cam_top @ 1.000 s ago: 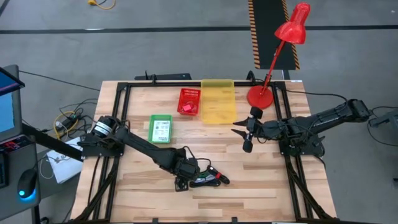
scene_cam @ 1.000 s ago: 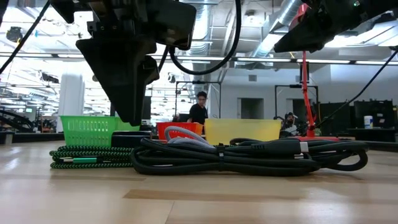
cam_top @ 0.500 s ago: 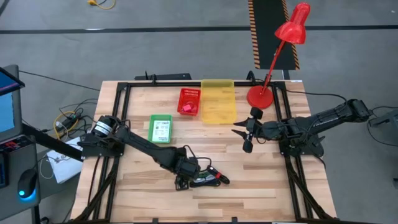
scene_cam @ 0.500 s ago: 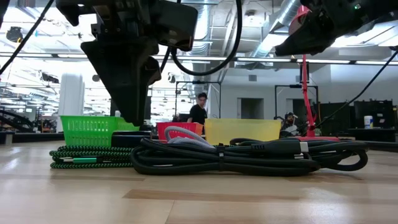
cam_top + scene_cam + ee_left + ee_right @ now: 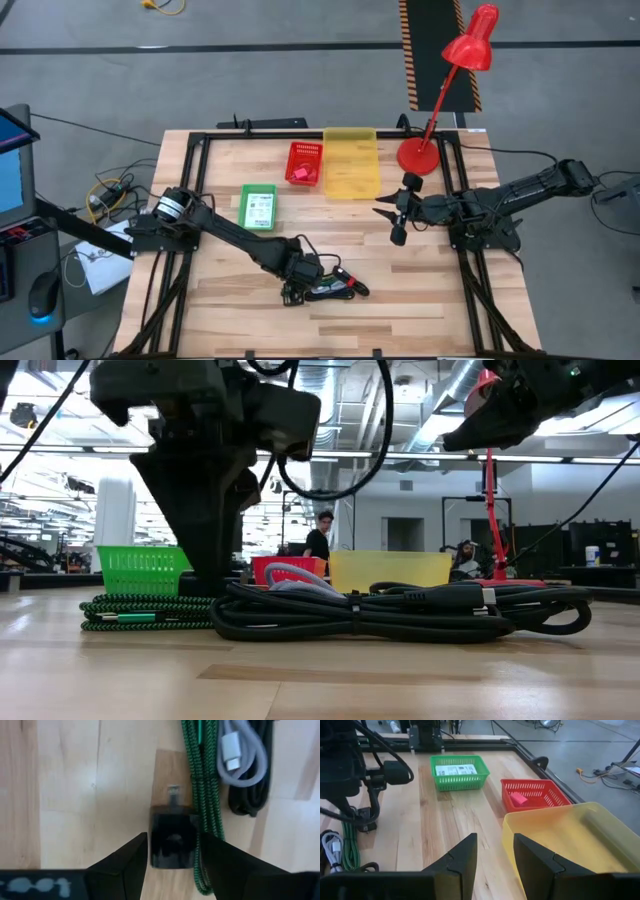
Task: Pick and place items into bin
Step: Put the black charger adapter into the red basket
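left gripper: i am low over the near-centre of the table, fingers spread apart and straddling a small black block; nothing is clamped yet.
black block: it sits between my fingers, flat on the wood, touching the green braided cable on one side. i judge it to be a charger or adapter.
block axis: its short metal plug tip points straight away from my wrist, so its long axis runs in line with my fingers and i meet its two flat sides.
why so placed: i line up this way so that closing should pinch the narrow width, not the length.
cable pile: green cable, a grey cable with a white plug, and a thick black cable lie bundled just beyond and beside my fingertips.
risk: i judge my far finger could catch the green cable.
bins: green bin, red bin and yellow bin lie well behind me.
right gripper: raised in the air near the yellow bin, fingers parted, holding nothing.
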`<state>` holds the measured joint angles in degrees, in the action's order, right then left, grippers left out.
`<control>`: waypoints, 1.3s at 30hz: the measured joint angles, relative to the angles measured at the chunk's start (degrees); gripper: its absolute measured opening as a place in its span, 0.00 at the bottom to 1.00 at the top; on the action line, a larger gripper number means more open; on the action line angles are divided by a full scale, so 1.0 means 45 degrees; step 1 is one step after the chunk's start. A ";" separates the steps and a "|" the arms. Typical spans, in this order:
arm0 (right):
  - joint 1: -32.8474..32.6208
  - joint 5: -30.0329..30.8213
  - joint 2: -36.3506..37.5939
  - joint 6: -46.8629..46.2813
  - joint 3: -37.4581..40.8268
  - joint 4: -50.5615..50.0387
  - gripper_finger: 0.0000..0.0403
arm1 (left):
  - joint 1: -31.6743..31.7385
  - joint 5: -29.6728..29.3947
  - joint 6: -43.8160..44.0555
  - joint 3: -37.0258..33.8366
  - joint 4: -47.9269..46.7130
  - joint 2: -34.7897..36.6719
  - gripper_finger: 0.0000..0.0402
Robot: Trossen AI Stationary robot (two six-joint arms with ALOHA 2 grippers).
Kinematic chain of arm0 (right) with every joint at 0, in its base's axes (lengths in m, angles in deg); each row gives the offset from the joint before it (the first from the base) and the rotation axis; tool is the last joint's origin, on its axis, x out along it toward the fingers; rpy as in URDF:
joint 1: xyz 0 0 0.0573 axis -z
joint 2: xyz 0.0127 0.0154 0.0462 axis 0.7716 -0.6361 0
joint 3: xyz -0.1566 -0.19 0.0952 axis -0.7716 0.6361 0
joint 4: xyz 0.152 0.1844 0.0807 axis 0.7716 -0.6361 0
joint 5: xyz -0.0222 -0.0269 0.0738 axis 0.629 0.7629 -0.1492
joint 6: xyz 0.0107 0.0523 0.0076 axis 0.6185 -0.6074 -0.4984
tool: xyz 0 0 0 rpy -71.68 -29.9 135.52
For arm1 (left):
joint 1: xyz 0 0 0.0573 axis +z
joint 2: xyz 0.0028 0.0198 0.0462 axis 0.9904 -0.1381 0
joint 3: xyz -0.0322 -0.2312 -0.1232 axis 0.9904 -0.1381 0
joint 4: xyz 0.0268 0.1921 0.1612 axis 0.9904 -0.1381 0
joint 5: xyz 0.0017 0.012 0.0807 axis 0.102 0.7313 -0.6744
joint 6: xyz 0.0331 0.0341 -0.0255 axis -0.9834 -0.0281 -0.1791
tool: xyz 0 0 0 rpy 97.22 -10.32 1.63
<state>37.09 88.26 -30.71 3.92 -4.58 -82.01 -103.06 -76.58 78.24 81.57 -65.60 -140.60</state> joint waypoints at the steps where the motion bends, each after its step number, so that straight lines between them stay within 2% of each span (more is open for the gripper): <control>1: 0.0000 0.0005 0.0000 0.0000 0.0000 -0.0014 0.30 | 0.0025 0.0057 -0.0060 -0.0002 -0.0049 -0.0022 0.43; 12: 0.0000 0.0005 0.0005 -0.0005 0.0000 -0.0115 0.30 | 0.0291 0.0220 -0.0582 0.0000 0.0050 -0.0067 0.43; 19: 0.0000 0.0005 0.0005 -0.0005 0.0000 -0.0154 0.30 | 0.0471 0.0761 -0.0989 -0.0005 0.0044 -0.0392 0.43; 31: 0.0000 0.0005 0.0005 -0.0015 0.0000 -0.0193 0.30 | 0.0548 0.0758 -0.1278 0.0000 0.0281 -0.0388 0.42; 39: 0.0000 0.0005 0.0005 -0.0015 0.0000 -0.0163 0.30 | 0.0561 0.0804 -0.1452 0.0000 0.0309 -0.0373 0.31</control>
<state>37.09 88.29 -30.69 3.85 -4.58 -82.75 -100.54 -72.96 71.70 81.57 -64.21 -142.27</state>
